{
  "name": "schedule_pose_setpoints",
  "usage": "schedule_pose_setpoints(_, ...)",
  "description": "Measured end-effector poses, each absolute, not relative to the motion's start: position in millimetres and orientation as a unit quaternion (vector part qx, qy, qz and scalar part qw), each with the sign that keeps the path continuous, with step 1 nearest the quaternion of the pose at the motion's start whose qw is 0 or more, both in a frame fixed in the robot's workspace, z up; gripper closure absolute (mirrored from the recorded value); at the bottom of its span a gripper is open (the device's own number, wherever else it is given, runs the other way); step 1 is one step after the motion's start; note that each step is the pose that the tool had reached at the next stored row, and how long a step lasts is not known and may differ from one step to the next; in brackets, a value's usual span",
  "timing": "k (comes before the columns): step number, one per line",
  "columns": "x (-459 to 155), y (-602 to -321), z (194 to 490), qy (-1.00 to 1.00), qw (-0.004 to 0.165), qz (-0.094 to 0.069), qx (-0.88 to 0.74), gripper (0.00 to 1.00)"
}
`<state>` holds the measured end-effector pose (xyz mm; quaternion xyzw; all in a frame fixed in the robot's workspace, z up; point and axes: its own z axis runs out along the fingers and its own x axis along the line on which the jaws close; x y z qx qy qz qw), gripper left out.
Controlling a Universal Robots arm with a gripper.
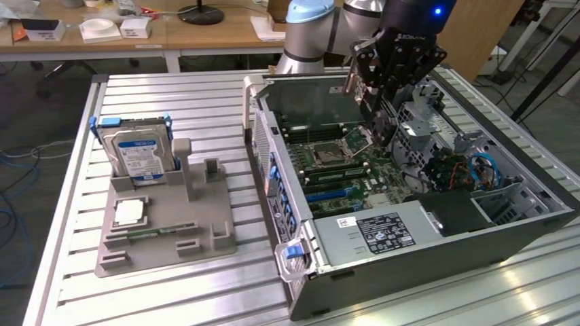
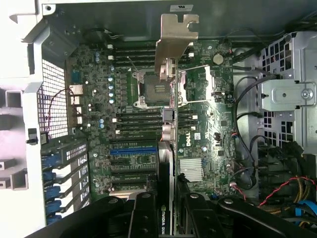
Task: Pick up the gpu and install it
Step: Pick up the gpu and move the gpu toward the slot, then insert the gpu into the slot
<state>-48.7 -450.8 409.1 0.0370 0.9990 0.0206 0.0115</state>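
My gripper point(image 1: 392, 81) hangs over the open computer case point(image 1: 299, 272), shut on the gpu point(image 1: 381, 125). The wrist view looks along the gpu point(image 2: 167, 124) edge-on. Its silvery end bracket point(image 2: 174, 39) points away from the camera, and its black body runs back between my two black fingers point(image 2: 143, 210). The card hovers above the motherboard point(image 2: 124, 99), over the CPU socket point(image 2: 154, 89) and the memory slots. It sits crosswise to the blue expansion slot point(image 2: 131, 150) but stands clear of it.
On the exterior view's left, a grey holder point(image 1: 163, 231) carries a silver hard drive point(image 1: 140, 156) with a blue-white label, a CPU point(image 1: 129, 214) and a green memory stick point(image 1: 149, 233). Inside the case are the power supply point(image 1: 381, 234), a drive cage point(image 2: 290, 89) and loose cables point(image 2: 252, 148).
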Motion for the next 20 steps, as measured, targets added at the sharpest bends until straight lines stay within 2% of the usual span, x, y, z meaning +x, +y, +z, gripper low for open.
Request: schedule_pose_setpoints(20,-48.2,-450.8,409.2,0.999,0.012,0.021,0.037,0.74)
